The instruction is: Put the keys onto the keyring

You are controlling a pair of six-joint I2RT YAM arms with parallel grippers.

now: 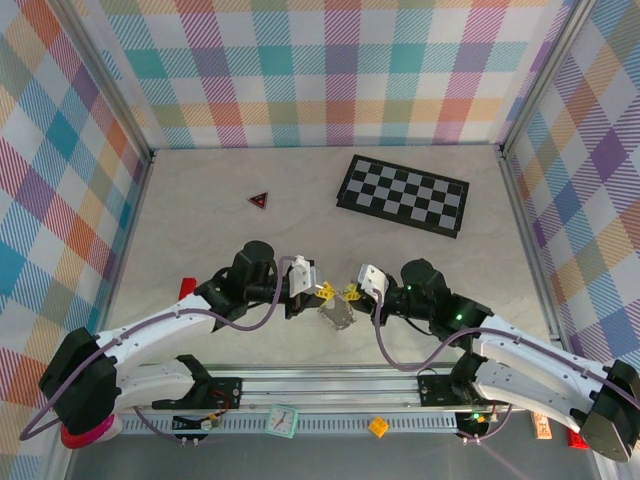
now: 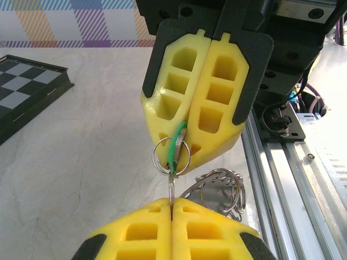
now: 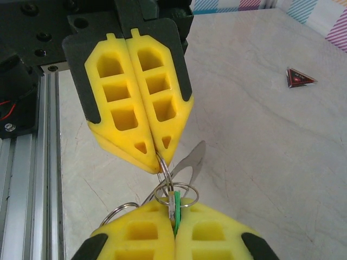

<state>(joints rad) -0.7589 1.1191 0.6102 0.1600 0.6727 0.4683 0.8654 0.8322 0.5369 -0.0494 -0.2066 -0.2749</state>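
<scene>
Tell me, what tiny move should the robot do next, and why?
Probably a slight turn of the right gripper, to work the green key onto the keyring. Both grippers are shut tip to tip; the left gripper pinches one of its rings, and the key crosses a ring, not clearly threaded.

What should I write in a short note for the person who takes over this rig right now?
Left gripper: shut on a thin metal part of the keyring, holding it above the table.
Right gripper: shut on the green key, tip to tip with the left.
Done: the green key crosses a small ring of the keyring. I cannot tell if it is fully threaded.
Left: confirm the green key is on.
</scene>
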